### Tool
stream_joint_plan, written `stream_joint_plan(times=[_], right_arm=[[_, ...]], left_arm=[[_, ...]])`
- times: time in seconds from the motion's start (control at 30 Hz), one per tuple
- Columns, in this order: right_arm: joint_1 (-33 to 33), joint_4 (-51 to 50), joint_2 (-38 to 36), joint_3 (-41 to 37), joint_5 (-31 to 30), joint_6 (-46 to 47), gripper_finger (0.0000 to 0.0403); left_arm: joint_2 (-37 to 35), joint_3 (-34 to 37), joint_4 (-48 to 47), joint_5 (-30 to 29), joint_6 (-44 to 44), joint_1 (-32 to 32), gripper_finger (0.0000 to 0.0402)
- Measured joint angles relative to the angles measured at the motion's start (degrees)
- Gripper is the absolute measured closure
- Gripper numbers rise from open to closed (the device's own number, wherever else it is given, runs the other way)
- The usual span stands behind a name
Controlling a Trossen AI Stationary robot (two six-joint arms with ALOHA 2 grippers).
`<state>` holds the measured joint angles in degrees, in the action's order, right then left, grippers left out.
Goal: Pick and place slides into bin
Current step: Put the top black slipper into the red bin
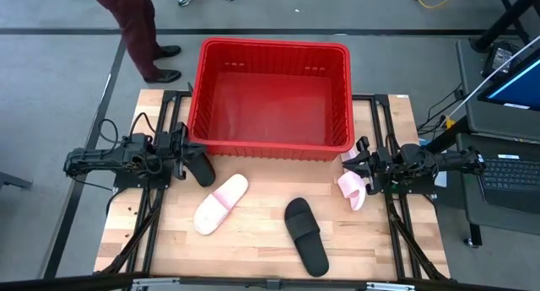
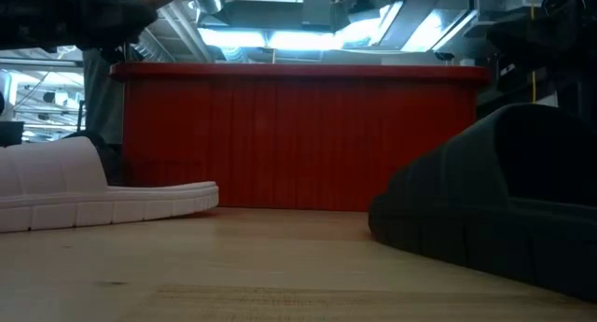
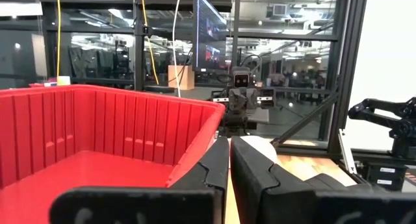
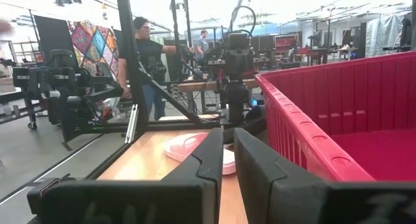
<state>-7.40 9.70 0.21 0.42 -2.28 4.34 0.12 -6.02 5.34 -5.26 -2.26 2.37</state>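
Bin (image 1: 272, 97) empty | black slide (image 1: 201, 167) half-hidden under left fingers (image 3: 214, 175)

A red bin (image 1: 272, 148) with ribbed sides is seen on pale wood (image 1: 253, 249). Two slides are pale pink (image 1: 221, 204) (image 1: 352, 188), two black (image 1: 305, 235) (image 1: 200, 166).

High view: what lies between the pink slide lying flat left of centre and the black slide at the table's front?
Nothing. The high view shows only bare wooden table between the pink slide and the black slide.
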Motion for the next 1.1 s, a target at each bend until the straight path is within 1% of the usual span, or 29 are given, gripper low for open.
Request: stream_joint_plan(times=[0.13,0.3,0.37,0.47,0.6,0.67,0.83,1.1], right_arm=[[0.0,0.28,0.02,0.01,0.0,0.49,0.0361],[0.0,0.23,0.0,-0.01,0.15,6.47,0.0361],[0.0,0.03,0.02,0.01,1.74,9.0,0.0361],[-0.01,-0.03,0.02,0.0,4.95,10.23,0.0361],[-0.02,-0.02,0.02,-0.01,7.07,11.98,0.0361],[0.0,0.81,0.02,0.01,7.53,11.79,0.0361],[-0.02,3.09,0.0,-0.01,8.09,7.5,0.0361],[-0.02,3.03,0.0,0.0,8.0,7.35,0.0361]], left_arm=[[0.0,0.0,0.0,-0.02,0.0,0.0,0.0393],[0.0,0.0,0.0,-0.02,0.0,0.0,0.0394],[0.0,-0.02,0.0,-0.02,0.0,-0.01,0.0393],[0.0,-0.03,-0.01,-0.02,0.0,0.0,0.039],[0.0,-0.04,-0.01,-0.02,0.0,0.0,0.039],[0.0,-0.04,-0.02,-0.02,0.0,0.0,0.0391],[0.0,-0.04,-0.02,-0.03,0.0,0.0,0.0389],[0.0,-0.04,-0.02,-0.03,0.0,0.0,0.0393]])
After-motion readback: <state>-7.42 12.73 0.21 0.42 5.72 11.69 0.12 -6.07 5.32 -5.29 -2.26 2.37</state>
